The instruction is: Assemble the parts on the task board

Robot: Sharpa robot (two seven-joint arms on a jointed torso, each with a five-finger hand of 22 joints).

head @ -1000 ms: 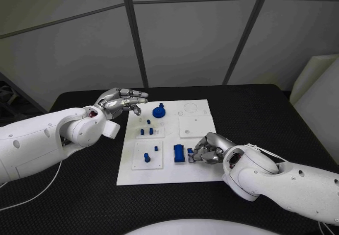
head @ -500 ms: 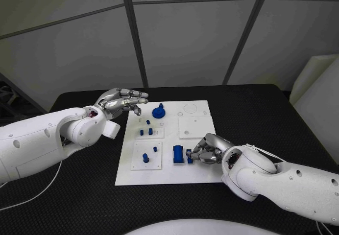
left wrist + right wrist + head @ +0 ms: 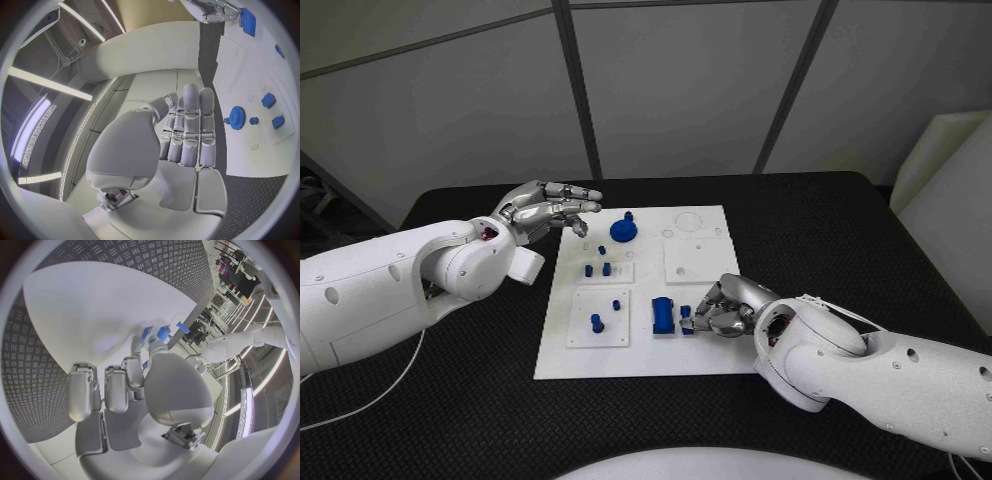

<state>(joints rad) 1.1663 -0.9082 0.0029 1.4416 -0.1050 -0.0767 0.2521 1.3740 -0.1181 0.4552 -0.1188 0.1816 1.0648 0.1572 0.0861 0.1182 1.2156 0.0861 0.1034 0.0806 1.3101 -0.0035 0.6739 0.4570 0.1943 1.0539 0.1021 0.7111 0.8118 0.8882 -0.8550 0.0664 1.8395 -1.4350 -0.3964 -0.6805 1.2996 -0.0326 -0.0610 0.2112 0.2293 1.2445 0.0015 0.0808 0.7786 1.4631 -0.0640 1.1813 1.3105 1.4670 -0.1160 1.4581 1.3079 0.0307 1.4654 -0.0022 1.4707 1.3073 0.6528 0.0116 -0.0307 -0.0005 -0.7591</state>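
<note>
- No readable writing on the flat white rectangular task board (image 3: 646,355), lying mid-table on the black textured table top (image 3: 848,230).
- Grey panelled wall with dark seams behind.
- Silver left hand (image 3: 548,210) raised beside the board's far left corner, fingers loosely apart, gripping nothing.
- Silver right hand (image 3: 730,307) at the board's right edge, pinching a small blue block (image 3: 687,319) beside a larger blue rectangular block (image 3: 664,315).
- Blue round gear part (image 3: 625,229) near the far edge; small blue pegs (image 3: 599,269) mid-board.

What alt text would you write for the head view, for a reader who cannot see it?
The right hand pinches a small blue part beside a blue block on the white board. The left hand hovers near the board's far left corner, holding nothing, close to a blue gear.
</note>
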